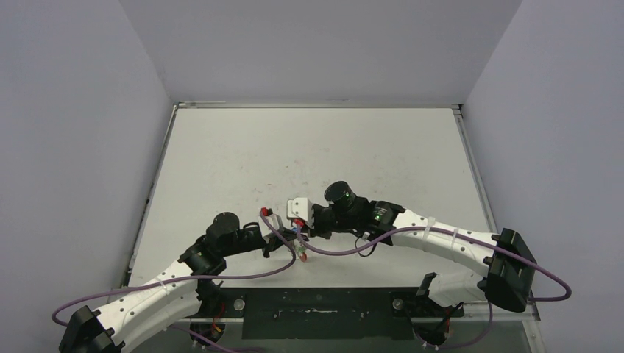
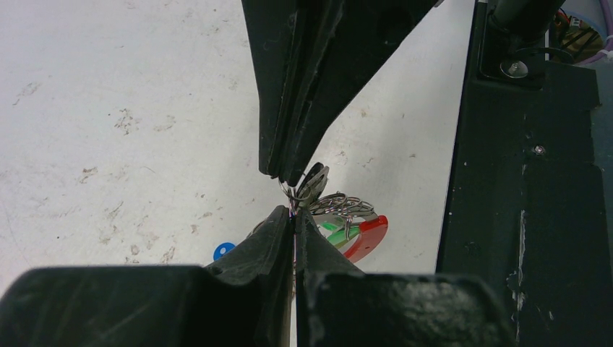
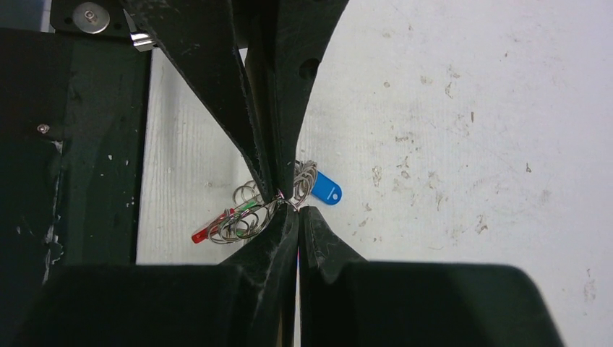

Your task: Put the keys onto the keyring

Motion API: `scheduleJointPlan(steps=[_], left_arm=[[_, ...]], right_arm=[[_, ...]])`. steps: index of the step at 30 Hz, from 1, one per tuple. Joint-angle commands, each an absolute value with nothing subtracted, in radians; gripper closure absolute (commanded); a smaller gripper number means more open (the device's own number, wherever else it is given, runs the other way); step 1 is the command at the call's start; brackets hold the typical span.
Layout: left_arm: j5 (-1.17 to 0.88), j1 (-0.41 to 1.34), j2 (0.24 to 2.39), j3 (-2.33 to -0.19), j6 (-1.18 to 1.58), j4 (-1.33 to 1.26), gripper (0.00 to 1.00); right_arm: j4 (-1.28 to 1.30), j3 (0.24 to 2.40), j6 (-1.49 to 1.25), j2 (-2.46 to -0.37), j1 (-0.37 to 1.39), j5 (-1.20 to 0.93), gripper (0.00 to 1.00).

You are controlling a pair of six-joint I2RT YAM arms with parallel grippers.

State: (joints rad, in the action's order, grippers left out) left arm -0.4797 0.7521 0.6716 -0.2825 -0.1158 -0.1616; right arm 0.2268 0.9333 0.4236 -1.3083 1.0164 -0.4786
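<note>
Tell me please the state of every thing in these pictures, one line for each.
keyring, pinched at one spot, coil bunched.
left end effector, shut on the keyring wire.
right end effector, shut on the same wire, tip to tip with the left one.
blue key, beside the coil; threaded or not, cannot tell.
green key, inside the coil bundle, near its red part.

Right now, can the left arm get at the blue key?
Probably not: the left gripper is shut on the keyring, tip to tip with the right gripper. The blue key is uncovered right beside them.
</note>
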Motion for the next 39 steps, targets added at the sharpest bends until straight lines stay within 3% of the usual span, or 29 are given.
scheduleJointPlan(steps=[1,22,39], left_arm=[[-0.499,0.754,0.662,-0.321,-0.106,-0.232,1.0],[-0.482,0.754,0.65,-0.31,-0.076,-0.249,1.0],[-0.468,0.754,0.646,-0.302,-0.057,-0.269,1.0]], right_arm=[[0.228,0.977,0.469,-1.305,1.041,-0.399,1.0],[0.231,0.95,0.542,-1.251,1.186,-0.064,1.0],[0.18,0.922,0.588,-1.243,1.242,-0.069,1.0]])
